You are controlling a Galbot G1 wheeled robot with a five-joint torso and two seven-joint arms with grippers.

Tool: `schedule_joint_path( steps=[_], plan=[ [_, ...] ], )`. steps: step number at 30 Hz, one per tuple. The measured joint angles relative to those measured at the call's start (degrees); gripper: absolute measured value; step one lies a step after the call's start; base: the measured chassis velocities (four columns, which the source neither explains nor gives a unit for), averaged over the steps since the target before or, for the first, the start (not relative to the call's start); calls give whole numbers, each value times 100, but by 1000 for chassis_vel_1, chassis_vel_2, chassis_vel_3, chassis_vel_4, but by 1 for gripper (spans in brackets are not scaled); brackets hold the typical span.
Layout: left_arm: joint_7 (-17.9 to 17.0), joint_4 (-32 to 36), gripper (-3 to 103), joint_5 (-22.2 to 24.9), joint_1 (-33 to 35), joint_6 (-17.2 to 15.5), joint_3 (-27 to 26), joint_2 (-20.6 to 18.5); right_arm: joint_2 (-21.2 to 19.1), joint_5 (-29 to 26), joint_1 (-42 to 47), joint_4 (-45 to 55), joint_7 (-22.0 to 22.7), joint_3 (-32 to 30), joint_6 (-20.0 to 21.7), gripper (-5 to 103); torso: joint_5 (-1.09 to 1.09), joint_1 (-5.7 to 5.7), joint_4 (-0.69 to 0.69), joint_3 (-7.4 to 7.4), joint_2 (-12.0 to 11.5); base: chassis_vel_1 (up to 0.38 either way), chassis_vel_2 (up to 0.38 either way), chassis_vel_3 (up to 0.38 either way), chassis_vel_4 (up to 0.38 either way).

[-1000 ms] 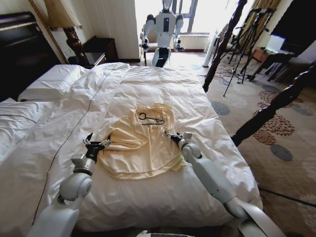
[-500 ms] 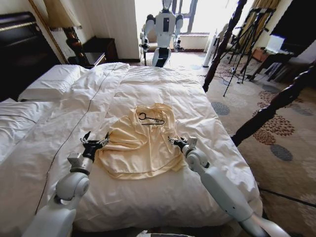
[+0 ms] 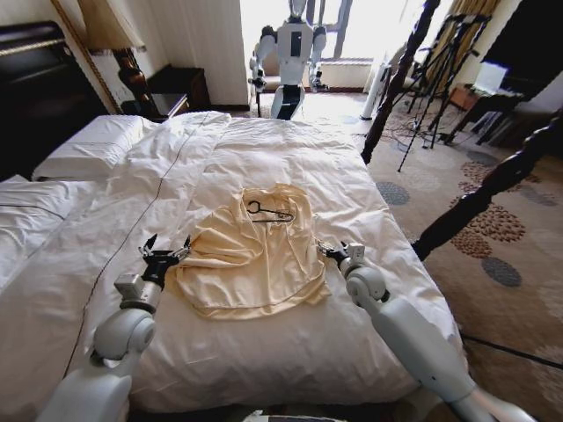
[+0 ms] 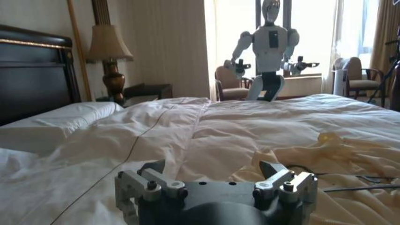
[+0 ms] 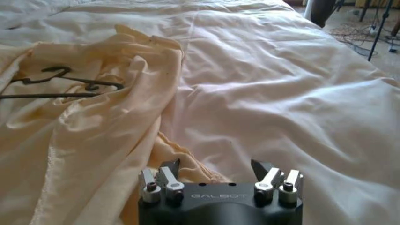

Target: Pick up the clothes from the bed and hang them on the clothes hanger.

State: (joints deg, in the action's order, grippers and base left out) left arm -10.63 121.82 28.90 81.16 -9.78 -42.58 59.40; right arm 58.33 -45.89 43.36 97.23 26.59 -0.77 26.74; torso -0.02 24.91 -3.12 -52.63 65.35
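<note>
Crumpled pale yellow shirt [image 3: 251, 255] lies between both open-fingered grippers, left gripper [image 3: 163, 253] and right gripper [image 3: 331, 251] each beside an edge (thin black wire hanger [image 3: 268, 211] on top).

My head camera looks down from a long side of the bed [image 3: 264, 158] toward the window. Both wrist cameras sit low over the duvet: left faces the far edge, right the clothes [image 5: 93, 122], which all three share.
</note>
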Motion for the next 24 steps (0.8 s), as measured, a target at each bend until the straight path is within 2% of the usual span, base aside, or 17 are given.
schedule_joint_path(
  steps=[1, 2, 5, 8, 9, 10, 11, 13, 14, 17, 18, 19, 20, 22, 24],
  plan=[
    [-4, -12, 100, 10, 0, 4, -7, -9, 22, -47, 2, -24, 2, 0, 12, 70, 0, 0, 0, 0, 0, 0, 0, 0, 0],
    [-4, -12, 100, 10, 0, 4, -7, -9, 22, -47, 2, -24, 2, 0, 12, 70, 0, 0, 0, 0, 0, 0, 0, 0, 0],
    [-10, -52, 100, 33, 0, 26, -32, -34, 88, -93, 71, -52, 20, 0, 16, 54, 0, 0, 2, 0, 0, 0, 0, 0, 0],
    [-11, -67, 100, 53, -1, 32, -49, -45, 105, -122, 135, -23, 35, 2, 16, 54, 0, 0, 1, 0, 0, 0, 0, 0, 0],
    [-12, -78, 100, 74, -3, 36, -60, -49, 113, -131, 181, 11, 49, 0, 15, 43, 0, 0, 0, 0, 0, 0, 0, 0, 0],
    [-13, -88, 100, 104, -8, 40, -70, -56, 113, -131, 244, 58, 61, -5, 4, 37, 0, 0, 1, 0, 0, 0, 0, 0, 0],
    [-14, -93, 100, 119, -11, 40, -81, -62, 100, -135, 301, 104, 60, -13, 0, 32, 0, 0, 1, 0, 0, 0, 0, 0, 0],
    [-14, -95, 100, 128, -14, 41, -85, -65, 86, -140, 332, 133, 56, -18, -2, 32, 0, 0, 1, 0, 0, 0, 0, 0, 0],
    [-15, -102, 100, 147, -22, 42, -94, -69, 32, -156, 427, 233, 49, -45, -11, 21, 0, 0, 0, 0, 0, 0, 0, 0, 0],
    [-15, -110, 100, 153, -23, 42, -96, -69, -17, -173, 509, 329, 49, -69, -21, 21, 0, 0, 0, 0, 0, 0, 0, 0, 0],
    [-14, -126, 100, 154, -23, 46, -96, -64, -71, -183, 581, 454, 55, -98, -33, 11, 0, 0, 0, 0, 0, 0, 0, 0, 0],
    [-14, -136, 100, 154, -23, 50, -97, -58, -114, -195, 630, 565, 70, -111, -40, 5, 0, 0, 0, 0, 0, 0, 0, 0, 0],
    [-14, -136, 100, 154, -23, 50, -97, -58, -114, -195, 630, 565, 70, -111, -40, 5, 0, 0, 0, 0, 0, 0, 0, 0, 0],
    [-12, -142, 100, 154, -31, 51, -86, -48, -232, -257, 738, 890, 148, -127, -44, -1, 0, 0, 1, 0, 0, 0, 0, 0, 0],
    [-11, -143, 100, 156, -38, 52, -78, -48, -288, -308, 787, 1052, 209, -133, -37, -1, 0, 0, 1, 0, 0, 0, 0, 0, 0]
  ],
)
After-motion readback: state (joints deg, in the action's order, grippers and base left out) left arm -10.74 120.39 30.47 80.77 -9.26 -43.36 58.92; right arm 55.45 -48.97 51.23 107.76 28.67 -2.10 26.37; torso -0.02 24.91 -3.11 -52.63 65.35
